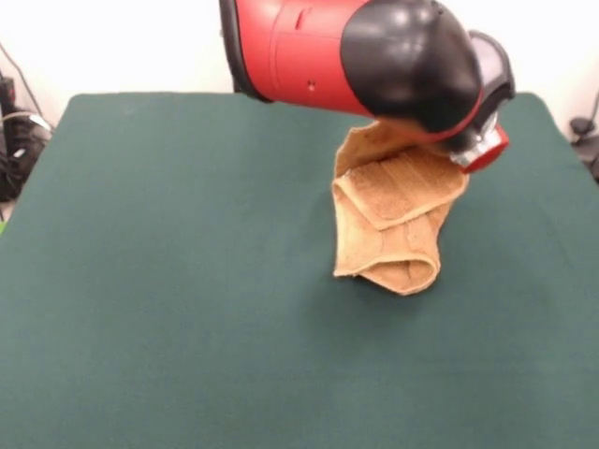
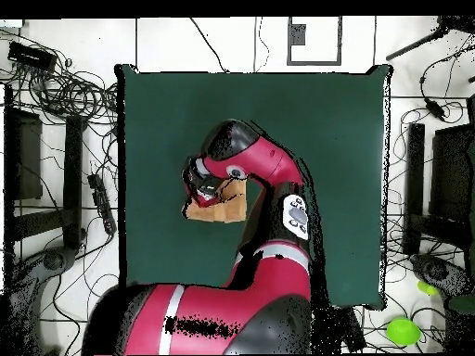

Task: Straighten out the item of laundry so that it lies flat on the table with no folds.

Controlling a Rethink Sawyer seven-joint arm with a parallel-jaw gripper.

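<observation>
The orange-tan towel (image 1: 393,215) hangs folded and bunched from under the arm's black and red wrist, right of the table's middle. One paler band crosses its front flap. Its lower fold hangs close to the dark green table (image 1: 168,281); I cannot tell whether it touches. My gripper (image 2: 202,188) is above the towel's top edge and is shut on it; in the front view the wrist hides the fingers. In the overhead view the towel (image 2: 223,209) shows as a small tan patch under the arm, left of the table's (image 2: 343,139) middle.
The arm's red links (image 2: 269,176) reach over the table from the base at the bottom edge. Cables and black equipment (image 2: 56,93) lie on the floor to the left of the table, with stands (image 2: 436,176) to the right.
</observation>
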